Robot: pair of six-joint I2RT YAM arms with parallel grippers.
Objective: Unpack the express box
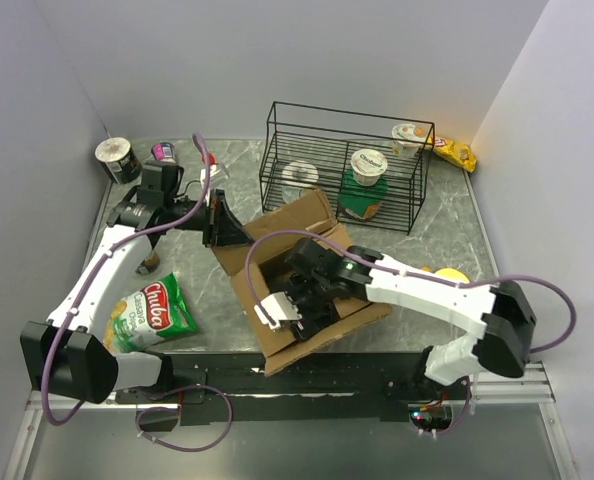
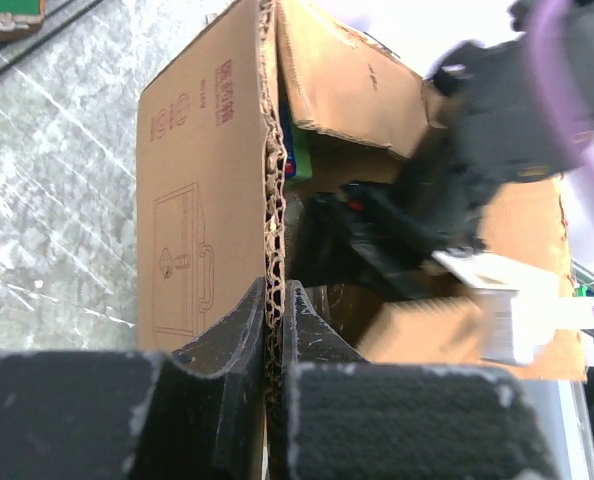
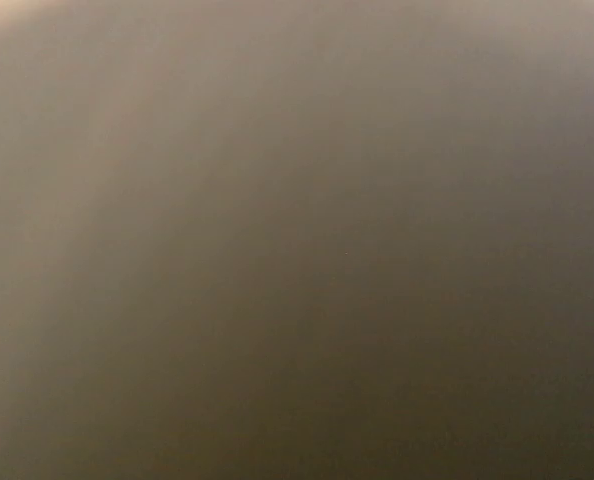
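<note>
- Your left gripper is clamping the wall edge of the express box.
- Your right gripper is hanging inside it; I cannot tell how its jaws stand.
- The box is sitting open at the middle of the table.

**Snacks Around a Wire Basket**

A black wire basket stands at the far side of the grey marbled table. Inside, a yogurt cup sits on a green packet, and a second cup shows at its far right corner. A yellow packet lies just to the right of the basket. A green Chuba chip bag lies flat at the near left. A dark can with a pale top and a small purple can stand at the far left.
</note>
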